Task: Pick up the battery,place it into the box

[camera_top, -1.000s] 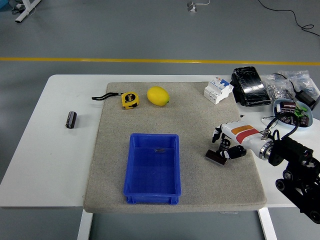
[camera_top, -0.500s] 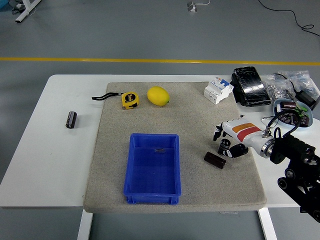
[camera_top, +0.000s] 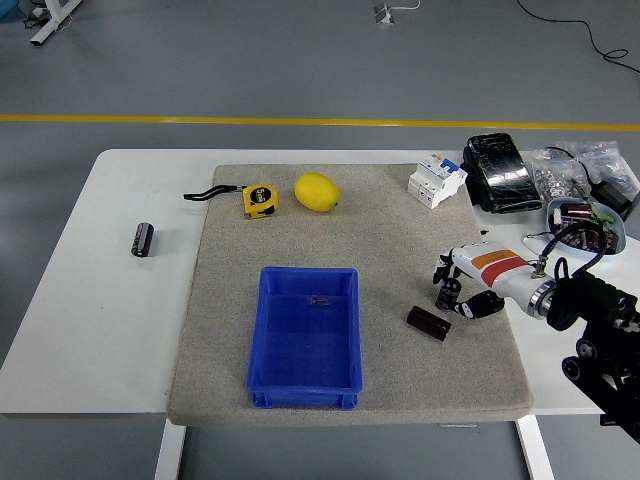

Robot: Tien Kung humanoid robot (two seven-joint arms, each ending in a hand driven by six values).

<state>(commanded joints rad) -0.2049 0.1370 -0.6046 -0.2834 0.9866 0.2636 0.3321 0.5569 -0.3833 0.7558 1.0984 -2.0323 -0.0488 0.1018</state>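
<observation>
Grey floor with a yellow line ran behind the white surface [camera_top: 80,330]. On its beige mat [camera_top: 390,230] sat the blue box [camera_top: 305,340], holding no battery. To the box's right lay the dark battery [camera_top: 428,323], flat on the mat. Just beyond it, farther right, hovered the right hand [camera_top: 462,290], its fingers [camera_top: 444,296] loosely curled, gripping nothing, just clear of the battery.

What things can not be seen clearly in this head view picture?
- Small mark on the blue box floor: too small to identify.
- Clutter at the table right end: partly cut by the picture edge.
- Left arm: out of view.
</observation>
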